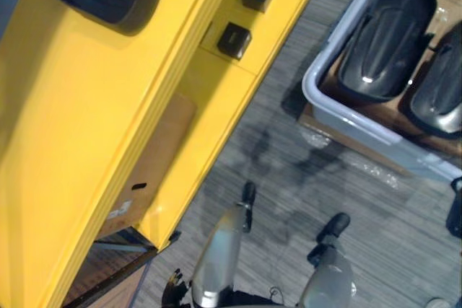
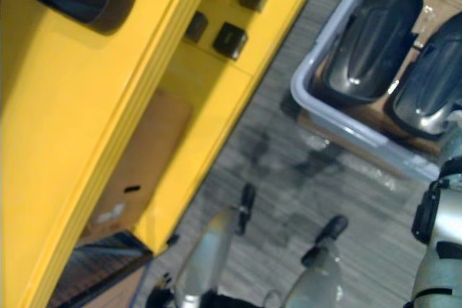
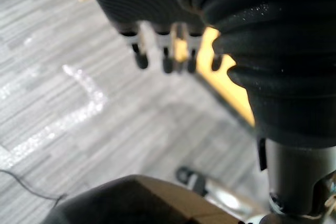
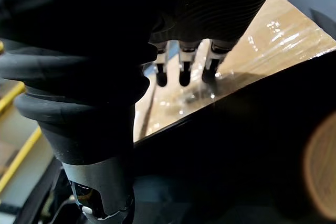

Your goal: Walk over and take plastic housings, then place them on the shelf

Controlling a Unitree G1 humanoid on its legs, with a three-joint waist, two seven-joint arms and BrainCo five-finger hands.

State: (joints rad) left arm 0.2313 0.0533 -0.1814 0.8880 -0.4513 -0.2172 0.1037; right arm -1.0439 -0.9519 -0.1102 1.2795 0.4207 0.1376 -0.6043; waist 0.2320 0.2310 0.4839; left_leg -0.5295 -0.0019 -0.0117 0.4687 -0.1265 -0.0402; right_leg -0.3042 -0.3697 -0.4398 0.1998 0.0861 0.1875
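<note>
Robot's hands hang loose-fingered and empty: left hand [image 3: 166, 51] above the floor [image 3: 63, 77] by the yellow shelf [image 1: 86, 128], right hand [image 4: 184, 66] above a film-wrapped board [image 4: 262, 40]. Farther on, ahead and to the robot's right, two black housings [image 1: 386, 37] [image 1: 440, 84] lie side by side in a grey bin [image 1: 328, 106], one along its left wall. Their long axes run away from the robot. The right hand looks nearer, with a forward reach needed.

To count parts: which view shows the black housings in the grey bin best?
The right eye view: one housing whole, most of the second, both in the bin. The left eye view cuts more off the second. Wrist views: unclear.
</note>
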